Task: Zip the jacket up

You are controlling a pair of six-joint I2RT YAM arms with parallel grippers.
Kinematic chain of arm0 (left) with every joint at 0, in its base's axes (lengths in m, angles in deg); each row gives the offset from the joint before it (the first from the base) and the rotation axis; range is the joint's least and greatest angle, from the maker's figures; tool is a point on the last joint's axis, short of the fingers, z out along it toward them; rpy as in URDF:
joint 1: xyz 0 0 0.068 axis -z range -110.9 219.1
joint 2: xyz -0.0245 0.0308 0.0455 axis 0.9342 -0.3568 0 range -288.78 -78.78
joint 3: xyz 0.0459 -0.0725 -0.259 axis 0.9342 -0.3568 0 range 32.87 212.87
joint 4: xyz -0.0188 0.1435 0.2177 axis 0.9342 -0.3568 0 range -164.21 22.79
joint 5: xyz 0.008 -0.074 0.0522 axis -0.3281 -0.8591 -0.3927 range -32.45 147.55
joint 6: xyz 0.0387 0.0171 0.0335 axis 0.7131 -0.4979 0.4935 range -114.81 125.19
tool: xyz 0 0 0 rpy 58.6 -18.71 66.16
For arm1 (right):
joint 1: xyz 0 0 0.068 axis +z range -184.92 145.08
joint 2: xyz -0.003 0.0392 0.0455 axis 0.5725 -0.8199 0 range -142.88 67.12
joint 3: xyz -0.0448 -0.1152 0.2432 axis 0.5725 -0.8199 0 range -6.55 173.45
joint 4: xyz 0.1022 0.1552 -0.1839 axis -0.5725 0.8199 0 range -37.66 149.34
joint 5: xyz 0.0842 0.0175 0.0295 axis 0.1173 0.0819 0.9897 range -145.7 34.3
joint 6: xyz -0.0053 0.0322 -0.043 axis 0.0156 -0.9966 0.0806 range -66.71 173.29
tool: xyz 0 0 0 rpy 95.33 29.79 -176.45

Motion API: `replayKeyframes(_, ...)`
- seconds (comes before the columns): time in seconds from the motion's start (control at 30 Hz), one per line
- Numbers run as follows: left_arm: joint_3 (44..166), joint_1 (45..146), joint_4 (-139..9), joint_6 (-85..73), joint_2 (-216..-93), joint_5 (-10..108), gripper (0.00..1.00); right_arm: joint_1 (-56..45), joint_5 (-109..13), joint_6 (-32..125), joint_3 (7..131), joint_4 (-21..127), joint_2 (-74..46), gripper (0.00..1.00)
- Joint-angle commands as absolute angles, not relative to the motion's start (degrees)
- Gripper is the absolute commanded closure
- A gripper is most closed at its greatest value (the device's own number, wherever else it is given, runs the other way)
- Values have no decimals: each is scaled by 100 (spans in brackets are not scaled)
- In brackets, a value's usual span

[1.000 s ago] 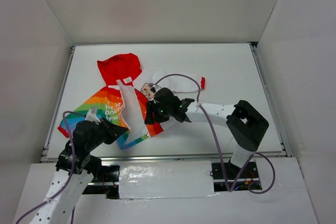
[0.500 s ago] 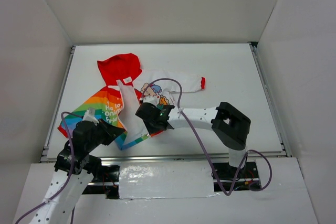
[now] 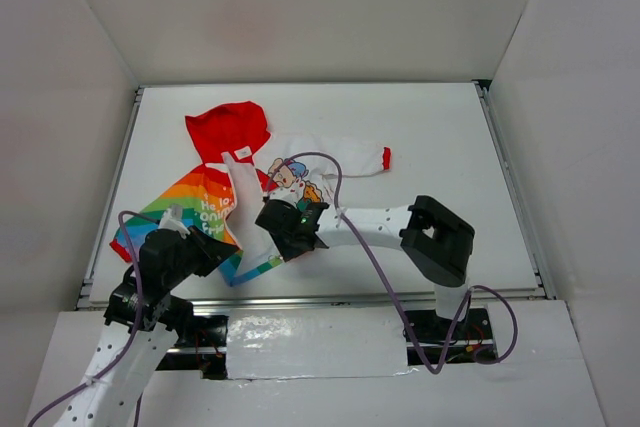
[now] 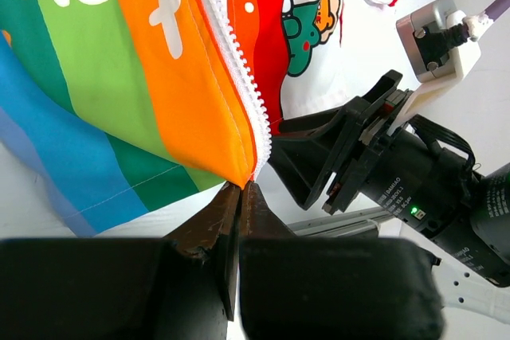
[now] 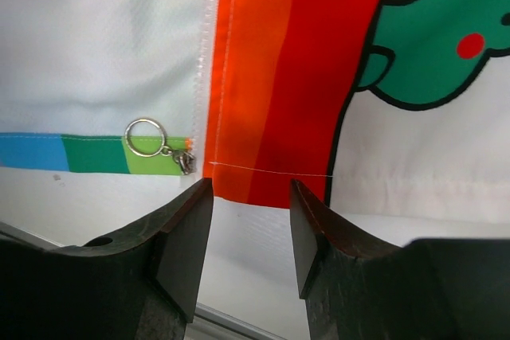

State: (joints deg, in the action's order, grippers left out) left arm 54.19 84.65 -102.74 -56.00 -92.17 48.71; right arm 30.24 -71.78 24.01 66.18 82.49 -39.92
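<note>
The jacket (image 3: 205, 209) lies open on the white table, red hood (image 3: 228, 130) at the far side, rainbow half at left, white cartoon half at right. My left gripper (image 3: 228, 249) is shut on the jacket's bottom corner at the zipper's end (image 4: 253, 166); white zipper teeth (image 4: 235, 61) run up from there. My right gripper (image 3: 275, 227) is open just above the table at the hem of the orange-red strip (image 5: 271, 77), holding nothing. The zipper slider with its metal ring (image 5: 146, 136) lies on the hem just left of the right gripper's left finger (image 5: 187, 236).
A purple cable (image 3: 335, 172) loops over the white half of the jacket. The red cuff (image 3: 386, 157) lies at the right end of the sleeve. A metal rail (image 4: 343, 216) runs along the table's near edge, close under both grippers. White walls enclose the table.
My right gripper has moved down and toward the near edge along the jacket, uncovering the cartoon print. My left gripper has stayed shut at the hem corner.
</note>
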Motion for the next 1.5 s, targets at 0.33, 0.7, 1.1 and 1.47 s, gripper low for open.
replayKeyframes(0.33,5379,8456,-10044,-5378,-9231,4770,100,3152,-7196,2419,7158,8390,-4468,49)
replayKeyframes(0.7,5352,8456,-10026,-5378,-9231,4770,100,3161,-7091,2384,7088,8398,-4547,59)
replayKeyframes(1.1,5326,8448,-10000,-5396,-9249,4770,100,3161,-7020,2419,7071,8372,-4582,81)
replayKeyframes(1.47,5344,8448,-9886,-5343,-9389,4718,100,3161,-7011,2367,7071,8293,-4197,100)
